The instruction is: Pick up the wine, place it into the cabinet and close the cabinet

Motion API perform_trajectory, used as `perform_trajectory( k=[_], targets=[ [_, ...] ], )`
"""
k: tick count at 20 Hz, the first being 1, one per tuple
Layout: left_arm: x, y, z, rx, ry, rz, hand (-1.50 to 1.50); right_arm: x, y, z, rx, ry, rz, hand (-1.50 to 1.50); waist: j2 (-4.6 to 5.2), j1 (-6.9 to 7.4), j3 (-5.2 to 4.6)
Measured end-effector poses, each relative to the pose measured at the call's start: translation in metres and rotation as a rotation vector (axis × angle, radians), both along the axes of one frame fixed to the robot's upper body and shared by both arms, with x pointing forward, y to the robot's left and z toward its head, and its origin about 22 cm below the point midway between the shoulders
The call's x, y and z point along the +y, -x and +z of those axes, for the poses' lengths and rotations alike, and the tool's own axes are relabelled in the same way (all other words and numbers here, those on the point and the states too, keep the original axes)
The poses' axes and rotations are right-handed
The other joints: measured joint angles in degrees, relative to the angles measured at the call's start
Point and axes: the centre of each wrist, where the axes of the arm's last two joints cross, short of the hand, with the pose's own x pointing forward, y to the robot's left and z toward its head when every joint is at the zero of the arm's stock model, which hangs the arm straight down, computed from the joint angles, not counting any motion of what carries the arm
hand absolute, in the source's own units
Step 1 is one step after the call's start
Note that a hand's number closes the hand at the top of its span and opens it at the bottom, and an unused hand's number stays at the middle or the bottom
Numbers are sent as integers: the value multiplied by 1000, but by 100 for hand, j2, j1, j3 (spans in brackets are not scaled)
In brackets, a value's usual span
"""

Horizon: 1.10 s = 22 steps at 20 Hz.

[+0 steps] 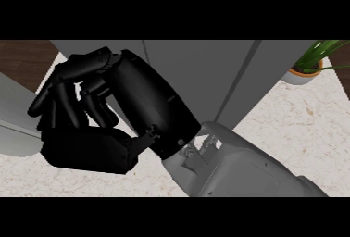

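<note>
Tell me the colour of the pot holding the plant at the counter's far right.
White, with an orange rim; the pot shows in the head view, top right, on the marbled counter.

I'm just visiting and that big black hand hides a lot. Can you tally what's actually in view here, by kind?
Hands: 1, black, fingers curled, close to the camera
Cabinets: 1, grey
Potted plants: 1
Counters: 1, marble
Wine bottles: 0 in view
Total: 4

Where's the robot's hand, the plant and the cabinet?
hand [103, 115]: head view, on its black fingers.
plant [315, 54]: head view, on its green leaves.
cabinet [205, 69]: head view, on its grey front panel.
</note>
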Motion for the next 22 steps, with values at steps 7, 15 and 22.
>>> perform_trajectory(
  k=[7, 15, 22],
  targets=[
    [5, -5, 7, -17, 2, -5, -150, 9, -42, 1, 125, 151, 237, 150, 30, 25, 4],
    [15, -4, 11, -16, 7, 3, -150, 23, -75, -21, 283, 392, 526, 150, 16, 3, 2],
    [16, -1, 11, -17, 12, 9, -150, 20, -109, -33, 386, 355, 620, 150, -1, -47, 7]
  ],
)
